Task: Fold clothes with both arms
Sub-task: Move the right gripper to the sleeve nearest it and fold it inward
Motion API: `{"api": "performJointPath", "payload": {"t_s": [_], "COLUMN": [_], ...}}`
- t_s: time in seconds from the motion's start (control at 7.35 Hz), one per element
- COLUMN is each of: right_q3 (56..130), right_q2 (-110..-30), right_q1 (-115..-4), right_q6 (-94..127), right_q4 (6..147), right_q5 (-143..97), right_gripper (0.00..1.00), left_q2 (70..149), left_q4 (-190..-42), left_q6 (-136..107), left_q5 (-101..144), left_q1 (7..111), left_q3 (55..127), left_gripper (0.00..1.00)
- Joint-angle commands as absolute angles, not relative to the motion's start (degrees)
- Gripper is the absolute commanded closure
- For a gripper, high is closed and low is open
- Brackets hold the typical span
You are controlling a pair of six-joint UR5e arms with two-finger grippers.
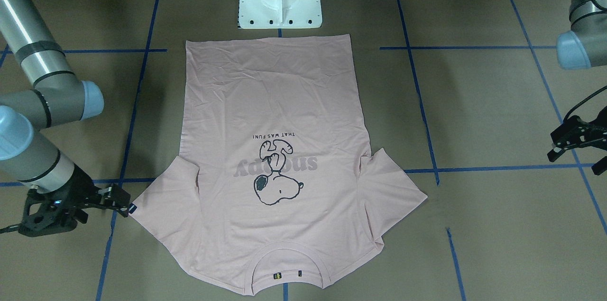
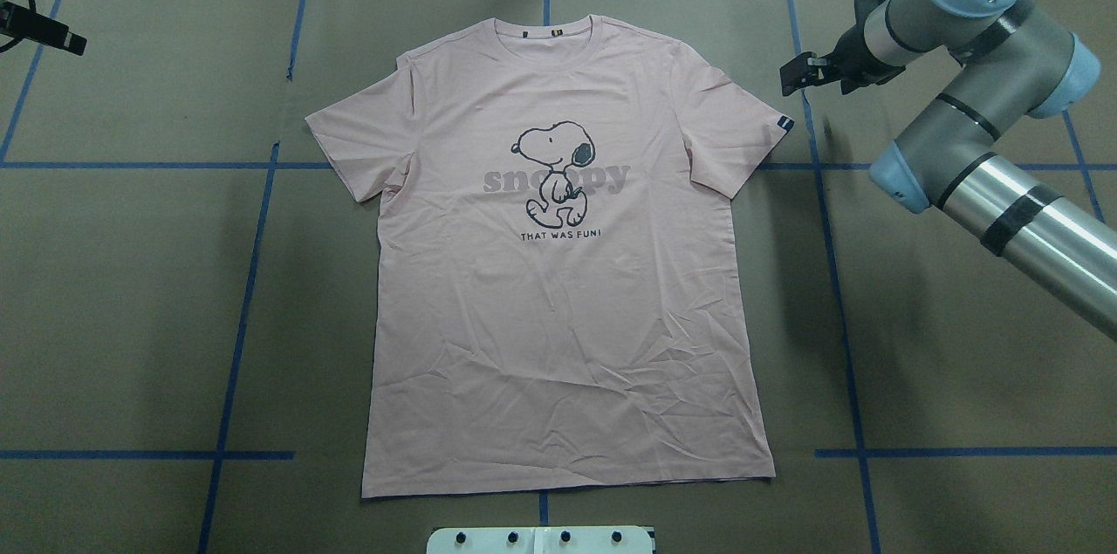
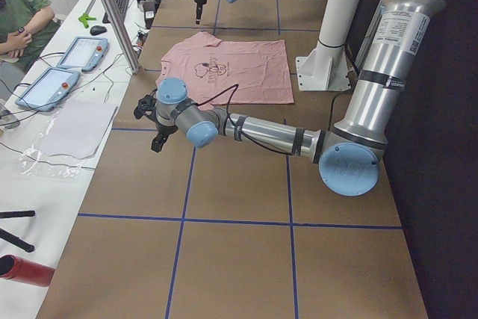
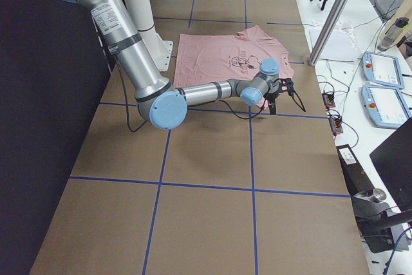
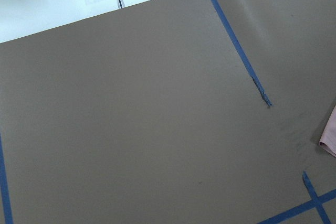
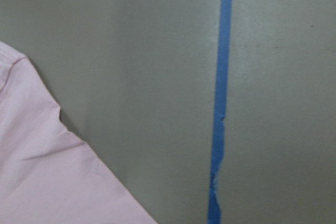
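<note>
T-shirt (image 2: 558, 318) flat (front up) — "snoopy", "THAT WAS FUN!" | left claw (image 3: 147, 128), right claw (image 4: 278, 98) — both open

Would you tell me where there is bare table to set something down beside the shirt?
The widest bare patch lies on the robot's left of the T-shirt, between its sleeve and the left tool. The right side beside the hem is free too. Crowded: the right tool by the other sleeve.

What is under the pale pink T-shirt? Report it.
The pale pink T-shirt lies flat on the brown table covering; blue tape lines vanish beneath its edges. Fabric hides anything else.
</note>
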State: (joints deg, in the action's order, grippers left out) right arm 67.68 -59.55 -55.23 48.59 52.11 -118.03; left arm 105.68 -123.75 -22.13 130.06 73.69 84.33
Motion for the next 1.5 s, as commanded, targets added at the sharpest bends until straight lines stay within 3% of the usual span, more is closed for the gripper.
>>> {"api": "performJointPath", "payload": {"t_s": [0.0,0.41,0.54,1.09,1.36], "right_q3": [66.6,65.2,65.2,65.7,65.9], "right_q2": [-59.1,-58.1,-58.1,-58.1,-58.1], "right_q1": [-52.6,-51.5,-51.5,-51.5,-51.5], "right_q6": [49.6,49.2,49.1,49.0,49.0], "right_q4": [51.9,51.9,51.9,51.9,52.0], "right_q5": [-115.1,-113.9,-114.0,-114.7,-115.4], "right_gripper": [0.00,0.07,0.13,0.68,0.90], "left_q2": [105.9,106.2,106.2,106.2,106.2], "left_q4": [-123.8,-123.8,-123.8,-123.7,-123.7], "left_q6": [-22.6,-22.8,-22.8,-22.8,-22.9], "left_q5": [130.3,130.3,130.3,130.3,130.3], "left_q1": [73.6,73.6,73.6,73.6,73.6], "left_q3": [84.5,84.3,84.2,84.1,84.1], "left_gripper": [0.00,0.00,0.00,0.00,0.00]}}
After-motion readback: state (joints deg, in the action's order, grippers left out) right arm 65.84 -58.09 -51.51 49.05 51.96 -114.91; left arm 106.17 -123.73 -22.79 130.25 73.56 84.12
